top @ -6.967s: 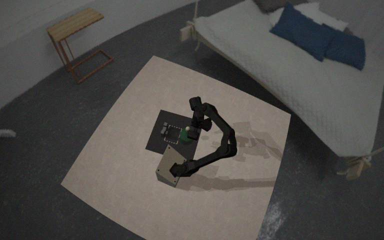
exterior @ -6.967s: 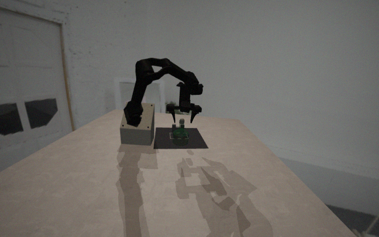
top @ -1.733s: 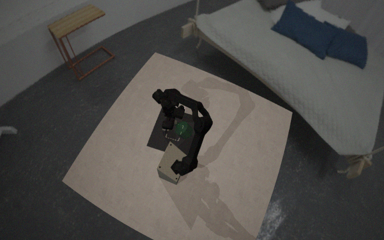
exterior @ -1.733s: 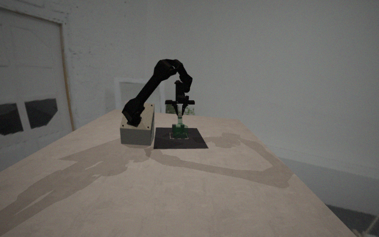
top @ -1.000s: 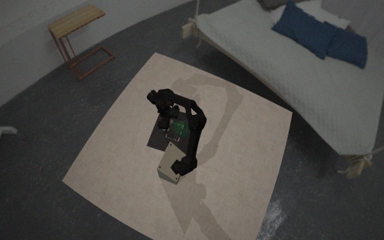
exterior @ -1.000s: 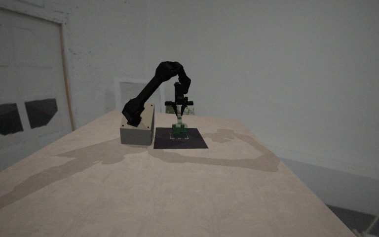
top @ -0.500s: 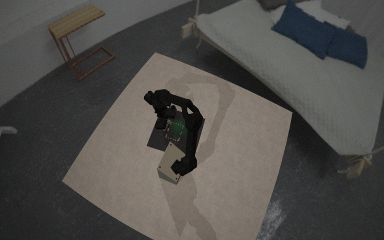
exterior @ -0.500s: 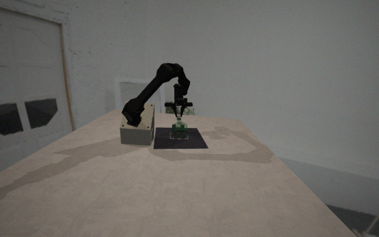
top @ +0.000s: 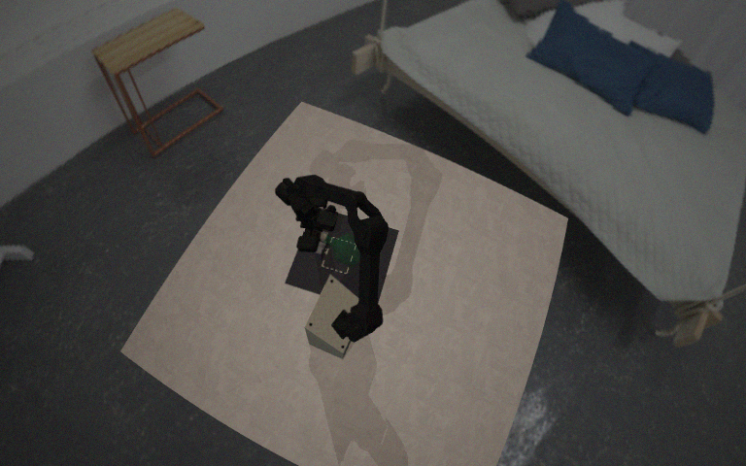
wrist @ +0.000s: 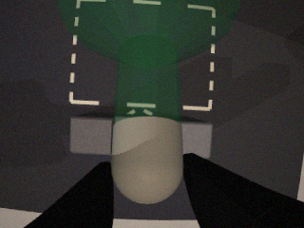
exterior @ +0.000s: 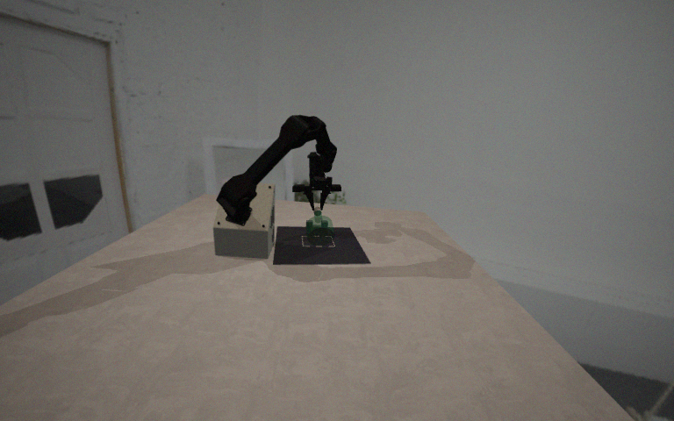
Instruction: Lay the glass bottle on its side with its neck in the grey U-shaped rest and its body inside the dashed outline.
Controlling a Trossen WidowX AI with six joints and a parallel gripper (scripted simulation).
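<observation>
1. At one side of the top view, a wide bed with a white quilted cover [top: 494,110] is seen, topped by blue cushions [top: 599,63].
2. A pale, pinkish-beige tabletop [top: 467,247] [exterior: 297,337] is spread beneath the work area.
3. A black jointed robot arm [top: 369,269] [exterior: 268,159] is mounted on a cream and grey sloped block [top: 329,313] [exterior: 243,243] and is bent over a dark square mat [top: 308,272] [exterior: 347,253] [wrist: 28,176].
4. A translucent green glass bottle with a pale, rounded neck end [top: 343,249] [exterior: 320,228] [wrist: 147,85] is held tilted above the mat, its neck end raised. In the wrist view, its body is seen overlapping the far part of the outline and reaching past it. Whether its base is touching the mat cannot be told.
5. The black parallel-jaw gripper [top: 322,239] [exterior: 318,209] [wrist: 147,167] is partly open, its fingers closed on the pale end of the bottle's neck.
6. A white dashed rectangular outline [top: 323,259] [exterior: 302,241] [wrist: 73,64] is marked on the mat.
7. A grey U-shaped rest [wrist: 90,135] is placed just beside the outline and is partly hidden by the neck; seating of the neck cannot be confirmed.
</observation>
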